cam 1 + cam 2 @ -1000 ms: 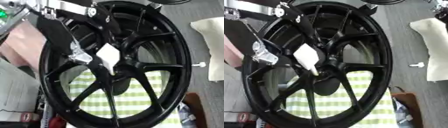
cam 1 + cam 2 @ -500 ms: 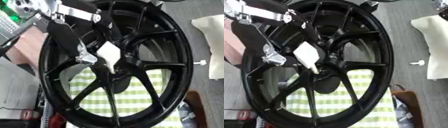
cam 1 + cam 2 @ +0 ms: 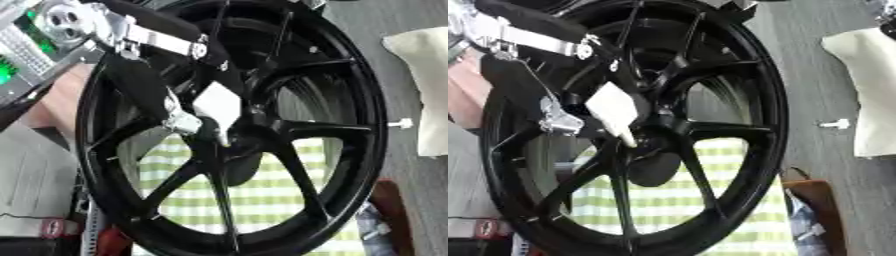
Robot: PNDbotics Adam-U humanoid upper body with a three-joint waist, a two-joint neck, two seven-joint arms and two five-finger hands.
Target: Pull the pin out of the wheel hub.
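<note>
A large black spoked wheel point(image 3: 372, 100) lies flat and fills both views. My left arm point(image 3: 149, 32) reaches in from the upper left, and my left hand point(image 3: 179, 120) is at the hub point(image 3: 656, 146). A white, flat piece with a narrow tip point(image 3: 217, 106) sits at the hand, its tip pointing down into the hub. The hand is dark against the black spokes, so its grip does not show. My right hand shows in part at the upper right edge of the right eye view.
A green-and-white striped cloth point(image 3: 262, 195) lies under the wheel's lower half. On the grey floor to the right lie a small white pin-like piece point(image 3: 401, 123) and a cream cloth point(image 3: 424, 75). A brown object point(image 3: 815, 210) sits at lower right.
My left forearm has come further down into view at the upper left. The white piece stays at the hub, and the wheel has not moved.
</note>
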